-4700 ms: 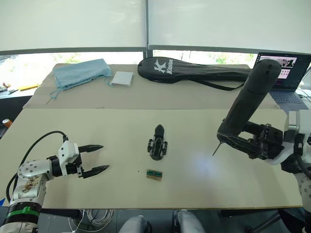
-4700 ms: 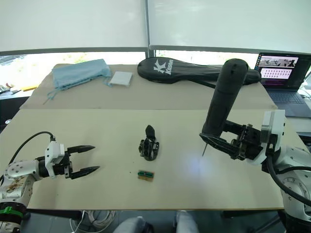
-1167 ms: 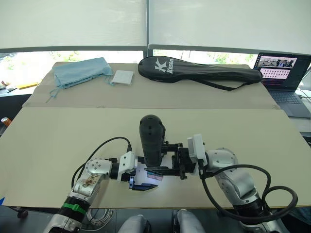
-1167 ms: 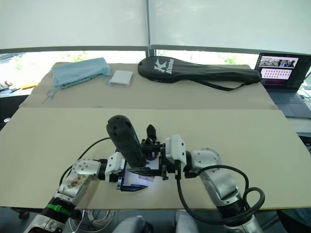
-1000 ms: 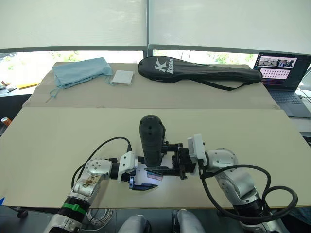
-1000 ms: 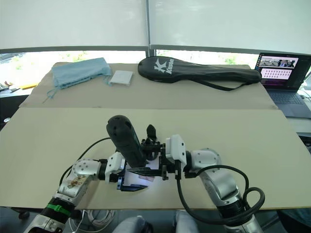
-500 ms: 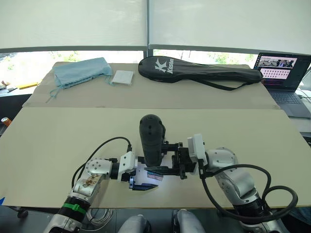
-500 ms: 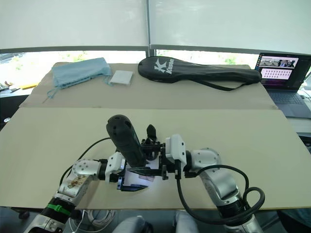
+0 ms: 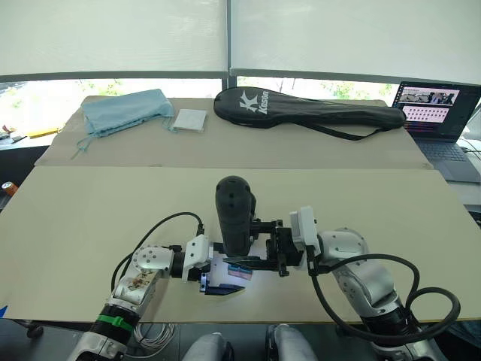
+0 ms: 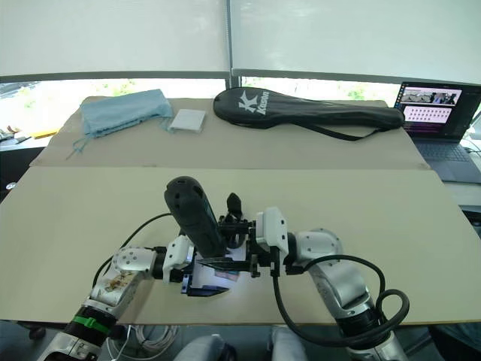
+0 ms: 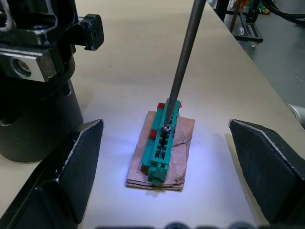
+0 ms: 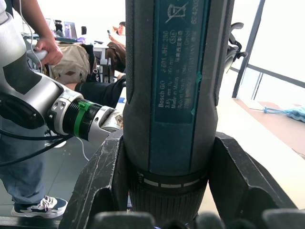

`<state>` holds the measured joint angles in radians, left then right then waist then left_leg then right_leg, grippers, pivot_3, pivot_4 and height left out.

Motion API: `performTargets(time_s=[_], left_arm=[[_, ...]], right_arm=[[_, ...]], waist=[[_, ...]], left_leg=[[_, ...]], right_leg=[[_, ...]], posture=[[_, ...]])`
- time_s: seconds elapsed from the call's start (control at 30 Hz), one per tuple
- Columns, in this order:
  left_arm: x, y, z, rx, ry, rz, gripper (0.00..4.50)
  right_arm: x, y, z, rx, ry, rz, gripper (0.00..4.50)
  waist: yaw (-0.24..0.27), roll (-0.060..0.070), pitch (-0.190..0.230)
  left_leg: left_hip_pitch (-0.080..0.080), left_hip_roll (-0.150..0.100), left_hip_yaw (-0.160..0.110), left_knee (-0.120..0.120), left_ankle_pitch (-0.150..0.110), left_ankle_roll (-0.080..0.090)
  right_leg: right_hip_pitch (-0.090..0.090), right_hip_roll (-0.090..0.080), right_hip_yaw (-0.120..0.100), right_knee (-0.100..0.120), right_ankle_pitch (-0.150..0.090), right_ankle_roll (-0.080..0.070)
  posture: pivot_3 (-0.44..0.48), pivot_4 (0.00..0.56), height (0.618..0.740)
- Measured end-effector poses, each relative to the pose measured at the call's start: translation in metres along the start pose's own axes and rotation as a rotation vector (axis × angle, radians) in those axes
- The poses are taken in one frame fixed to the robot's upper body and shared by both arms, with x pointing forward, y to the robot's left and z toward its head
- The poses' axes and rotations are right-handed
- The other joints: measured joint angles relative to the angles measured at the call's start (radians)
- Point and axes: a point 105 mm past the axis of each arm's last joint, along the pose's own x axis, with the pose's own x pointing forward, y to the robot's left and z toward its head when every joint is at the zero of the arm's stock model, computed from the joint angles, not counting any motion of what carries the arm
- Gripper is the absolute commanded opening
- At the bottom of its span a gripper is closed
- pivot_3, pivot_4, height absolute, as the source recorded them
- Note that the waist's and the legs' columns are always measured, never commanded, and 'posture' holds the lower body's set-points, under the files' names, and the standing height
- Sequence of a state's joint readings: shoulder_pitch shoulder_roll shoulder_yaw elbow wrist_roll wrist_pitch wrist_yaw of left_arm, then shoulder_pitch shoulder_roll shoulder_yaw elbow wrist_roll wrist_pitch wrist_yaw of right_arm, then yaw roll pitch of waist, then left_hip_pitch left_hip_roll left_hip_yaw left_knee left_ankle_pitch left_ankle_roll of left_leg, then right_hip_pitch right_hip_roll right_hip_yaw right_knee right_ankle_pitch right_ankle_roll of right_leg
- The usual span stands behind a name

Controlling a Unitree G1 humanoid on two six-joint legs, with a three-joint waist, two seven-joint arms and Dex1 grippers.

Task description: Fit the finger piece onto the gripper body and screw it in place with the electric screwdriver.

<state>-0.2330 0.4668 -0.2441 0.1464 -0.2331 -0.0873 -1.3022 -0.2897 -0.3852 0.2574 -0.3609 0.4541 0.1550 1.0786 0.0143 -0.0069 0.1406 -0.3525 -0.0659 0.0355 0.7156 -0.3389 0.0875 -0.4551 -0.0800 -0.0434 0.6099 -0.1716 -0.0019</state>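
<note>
Since a second ago nothing shifts — right claw still clamps the electric screwdriver upright, bit on the green block; left claw spread wide around it. Gripper body waits behind on the surface — screwing not begun

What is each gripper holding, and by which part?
The right gripper clamps the thick black electric screwdriver round its lower barrel, above the bit. The left gripper is open, holding nothing.

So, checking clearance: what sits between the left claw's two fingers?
In the left wrist view, the green-and-tan block lies between the fingers, with the electric screwdriver bit on it.
</note>
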Motion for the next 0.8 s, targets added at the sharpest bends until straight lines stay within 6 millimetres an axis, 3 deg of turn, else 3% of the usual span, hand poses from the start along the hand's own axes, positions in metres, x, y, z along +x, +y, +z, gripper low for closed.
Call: performTargets(time_s=[0.8], left_arm=[[0.0003,0.0000,0.0000,0.000,0.000,0.000,4.44]], right_arm=[[-0.0004,0.0004,-0.0006,0.003,0.001,-0.001,1.92]], waist=[[0.000,0.000,0.000]], left_leg=[[0.000,0.000,0.000,0.000,0.000,0.000]], right_leg=[[0.000,0.000,0.000,0.000,0.000,0.000]], posture=[[0.000,0.150,0.740]])
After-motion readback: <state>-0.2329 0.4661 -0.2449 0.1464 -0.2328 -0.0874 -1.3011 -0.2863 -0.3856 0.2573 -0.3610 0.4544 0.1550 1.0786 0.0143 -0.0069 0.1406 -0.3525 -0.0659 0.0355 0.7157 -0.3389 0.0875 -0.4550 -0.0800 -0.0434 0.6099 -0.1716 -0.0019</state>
